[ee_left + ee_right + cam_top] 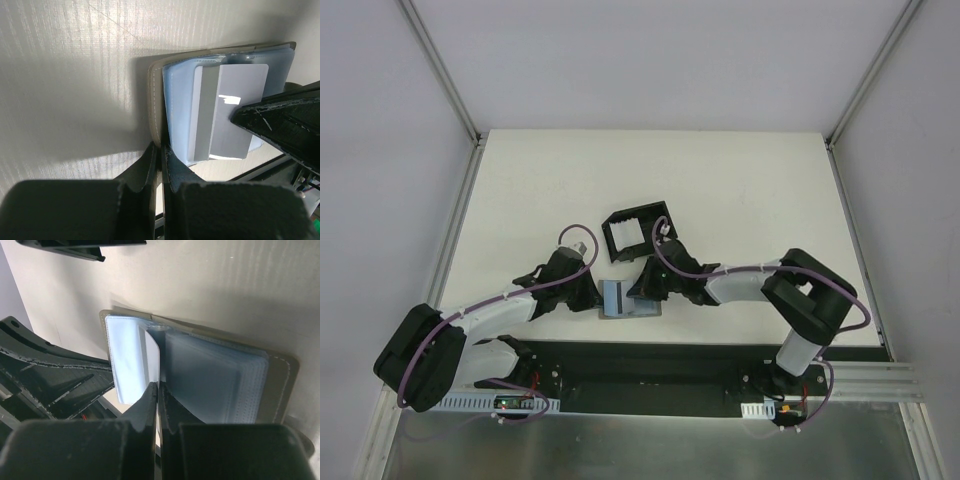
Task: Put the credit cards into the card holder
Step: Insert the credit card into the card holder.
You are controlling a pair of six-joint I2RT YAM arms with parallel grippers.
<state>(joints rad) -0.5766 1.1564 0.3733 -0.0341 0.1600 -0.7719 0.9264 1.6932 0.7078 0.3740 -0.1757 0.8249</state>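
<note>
A grey wallet lies open near the table's front edge, its clear sleeves fanned out. My left gripper is shut on the edge of the wallet's grey cover. A credit card, pale grey in this light, sticks halfway out of a sleeve. My right gripper is shut on that card's edge, and its dark fingers show on the card in the left wrist view. The black box stands just behind the wallet, apart from both grippers.
The dark base rail runs just in front of the wallet. White tabletop stretches behind and to both sides of the black box. Grey side walls enclose the table. The left gripper's body sits close to the right one.
</note>
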